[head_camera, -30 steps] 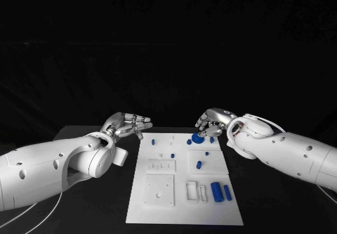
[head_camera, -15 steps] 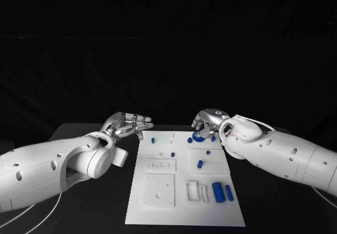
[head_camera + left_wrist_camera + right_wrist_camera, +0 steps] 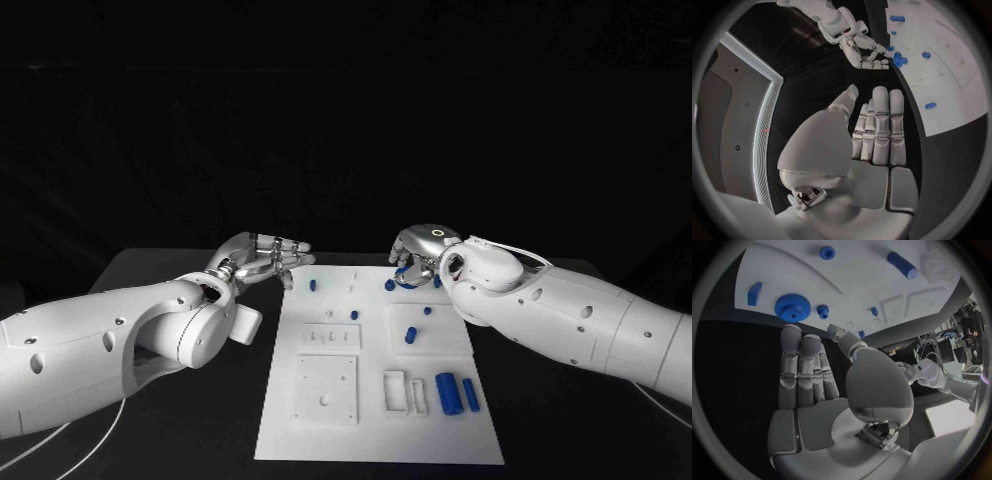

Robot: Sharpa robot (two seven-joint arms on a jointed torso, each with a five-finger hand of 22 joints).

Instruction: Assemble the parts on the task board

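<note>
No writing readable on your task board. Your right hand hovers at its far edge, fingers apart, holding nothing; 1 blue gear lies just past the fingertips, 1 small toothed part beside it. Your left hand sits off the board's far left corner, fingers extended, empty.

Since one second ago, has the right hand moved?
Yes. The right hand has shifted toward the robot's left along the far edge of the task board.
</note>
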